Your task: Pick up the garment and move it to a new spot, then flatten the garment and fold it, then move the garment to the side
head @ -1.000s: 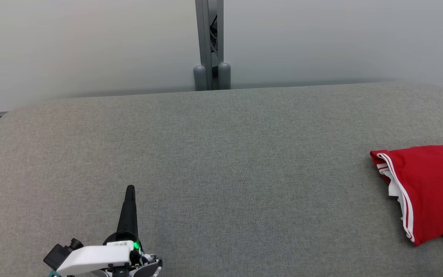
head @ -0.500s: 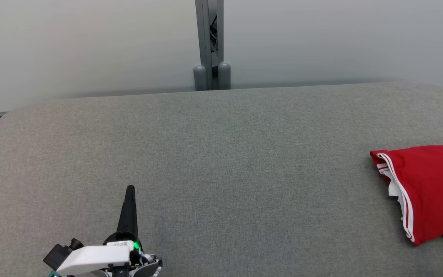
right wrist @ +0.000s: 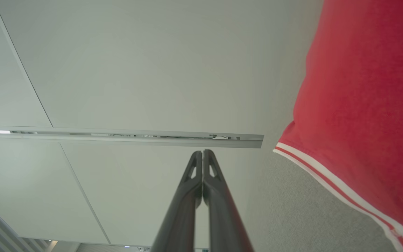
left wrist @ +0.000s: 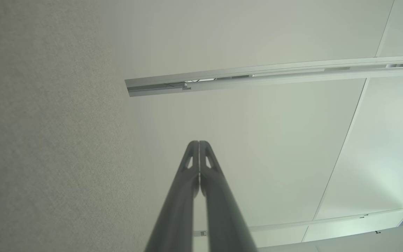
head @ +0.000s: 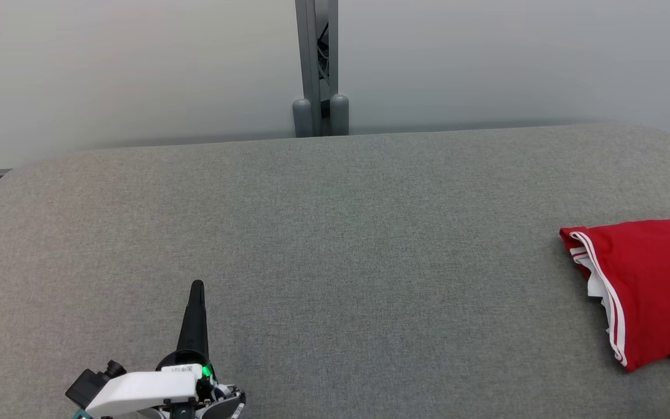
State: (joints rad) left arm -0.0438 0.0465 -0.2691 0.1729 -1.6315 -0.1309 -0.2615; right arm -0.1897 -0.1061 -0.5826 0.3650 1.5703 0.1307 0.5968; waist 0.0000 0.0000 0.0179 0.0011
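The garment [head: 649,285] is red with white stripes along its hem and lies folded at the right edge of the grey table [head: 335,233], running out of the head view. It also fills the right side of the right wrist view as the garment [right wrist: 362,105]. My left gripper [head: 196,286] is held well above the table's front left, shut and empty, its fingers pressed together [left wrist: 199,143]. My right gripper [right wrist: 203,152] is shut too, with nothing between its fingers, and the red cloth lies just to its right, apart from it.
The grey fabric table has rounded far corners. Behind it stands a pale wall panel with a grey metal post [head: 317,64] at the middle. The table's centre and left show bare cloth.
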